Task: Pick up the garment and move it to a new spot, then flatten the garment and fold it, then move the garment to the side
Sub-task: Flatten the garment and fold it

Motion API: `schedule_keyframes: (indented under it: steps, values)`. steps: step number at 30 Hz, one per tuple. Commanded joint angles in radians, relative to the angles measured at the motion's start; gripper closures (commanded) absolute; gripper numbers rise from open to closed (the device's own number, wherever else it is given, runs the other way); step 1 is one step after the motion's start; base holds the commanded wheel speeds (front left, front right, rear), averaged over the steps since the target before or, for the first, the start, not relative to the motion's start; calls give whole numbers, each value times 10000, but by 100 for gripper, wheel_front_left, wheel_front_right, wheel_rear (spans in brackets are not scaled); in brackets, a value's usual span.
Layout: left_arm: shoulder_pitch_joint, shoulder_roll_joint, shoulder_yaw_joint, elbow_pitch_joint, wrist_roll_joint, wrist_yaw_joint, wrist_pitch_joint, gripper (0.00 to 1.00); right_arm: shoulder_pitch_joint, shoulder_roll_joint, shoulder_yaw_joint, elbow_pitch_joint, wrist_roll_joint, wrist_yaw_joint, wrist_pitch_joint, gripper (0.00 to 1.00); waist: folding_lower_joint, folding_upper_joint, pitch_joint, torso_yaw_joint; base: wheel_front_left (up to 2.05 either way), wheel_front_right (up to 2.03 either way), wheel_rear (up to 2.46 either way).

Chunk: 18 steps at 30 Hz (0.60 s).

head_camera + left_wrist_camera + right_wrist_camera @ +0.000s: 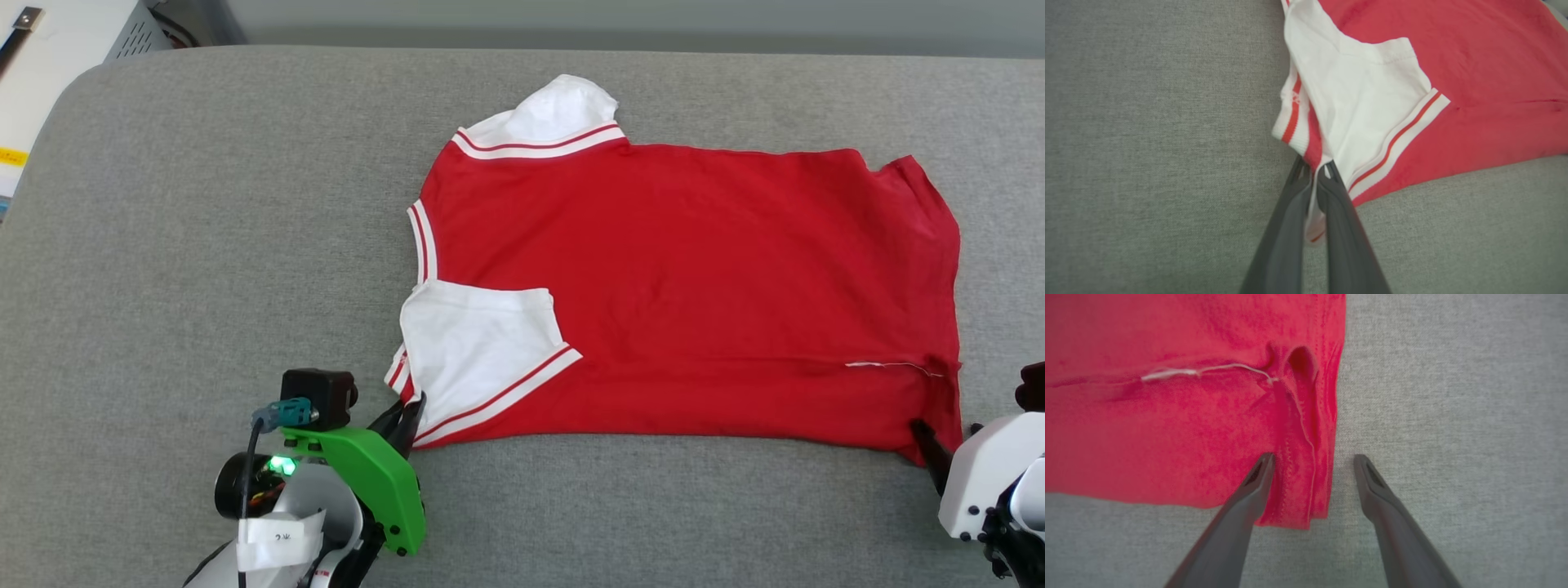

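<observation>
Red garment (694, 269) lying flat on the grey fabric-covered desk (204, 245), one white sleeve (1372, 94) folded onto the red body. The left hand (1314, 168) pinches the striped sleeve corner between its fingertips, with the cloth spreading ahead and to its right. The right hand (1313, 458) is spread. The hem corner lies between its fingers, the outer finger over bare desk.

R fingers (932, 451) part-hidden by own wrist (989, 469), head view, garment (1474, 81) corner hidden btwn L fingers (1286, 228)
</observation>
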Motion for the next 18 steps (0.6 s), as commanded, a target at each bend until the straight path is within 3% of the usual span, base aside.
schedule_keyframes:
  steps: [1,3,4,6,18]
  values:
    - [110,74,23,-131,-23,77,-26,100,-185,46,-21,144,-112,-7,72,0,0,0,37,86,0,0,0]
    - [137,129,42,-271,-25,114,-11,100,-200,142,26,371,-49,-7,183,0,0,0,62,114,0,0,0]
    - [155,162,49,-322,-27,129,-1,100,-191,186,43,487,3,-7,268,16,0,0,72,119,0,0,0]
    - [185,219,60,-371,-22,163,14,100,-194,220,29,668,30,-7,355,100,0,0,91,117,0,0,0]
    - [503,383,-103,-126,-80,183,158,100,-217,-152,37,575,220,-7,150,100,0,0,-457,-91,0,0,0]
